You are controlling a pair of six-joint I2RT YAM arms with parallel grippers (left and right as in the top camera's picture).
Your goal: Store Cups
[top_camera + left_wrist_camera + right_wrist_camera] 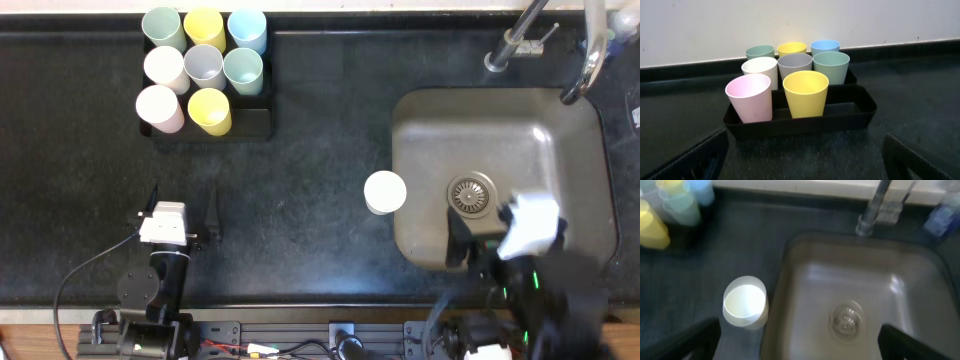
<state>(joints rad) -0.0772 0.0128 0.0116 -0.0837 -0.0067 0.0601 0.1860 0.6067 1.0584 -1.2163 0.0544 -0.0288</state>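
Observation:
A white cup [385, 192] [744, 303] stands upright on the dark counter, just left of the sink [560, 130] [920, 295]. At the back left, a black tray [255, 125] [805, 125] holds several pastel cups, among them a pink cup [160, 109] [750, 97] and a yellow cup [209, 111] [805, 92] in its front row. The tray's front right slot is bare. My left gripper [184, 197] [805, 162] is open in front of the tray, apart from it. My right gripper [500, 240] [800, 345] is open, raised over the sink's near left part, with the white cup ahead and to its left.
A faucet [520, 40] [875, 205] rises behind the sink, and a drain [472, 193] [845, 320] sits in the basin. Bare counter stretches between the tray and the white cup. A pale wall backs the tray in the left wrist view.

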